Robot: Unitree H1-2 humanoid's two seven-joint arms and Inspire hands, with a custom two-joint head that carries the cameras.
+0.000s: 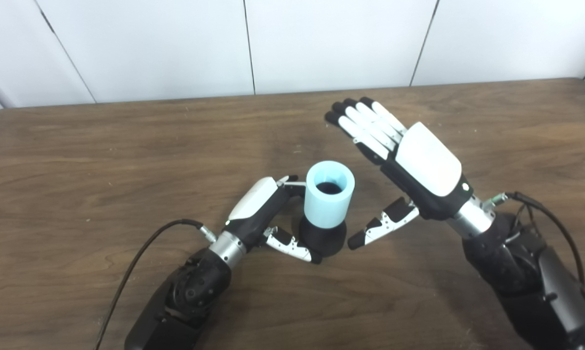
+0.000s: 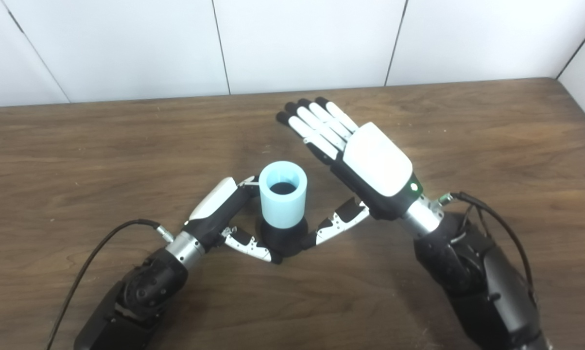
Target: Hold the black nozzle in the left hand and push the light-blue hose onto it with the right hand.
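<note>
The light-blue hose [image 1: 328, 195] is a short upright tube seated on top of the black nozzle [image 1: 327, 239], whose round base rests on the table. My left hand [image 1: 263, 211] wraps the nozzle base from the left, thumb in front and fingers hidden behind the hose. My right hand [image 1: 409, 165] hovers to the right of the hose, fingers spread flat and pointing away, thumb reaching toward the nozzle without touching the hose. In the right eye view the hose [image 2: 283, 194] stands between the left hand [image 2: 219, 211] and the right hand [image 2: 363, 163].
The brown wooden table [image 1: 127, 160] carries nothing else. Its far edge meets a white panelled wall [image 1: 321, 43]. Black cables [image 1: 142, 257] trail from both wrists over the near part of the table.
</note>
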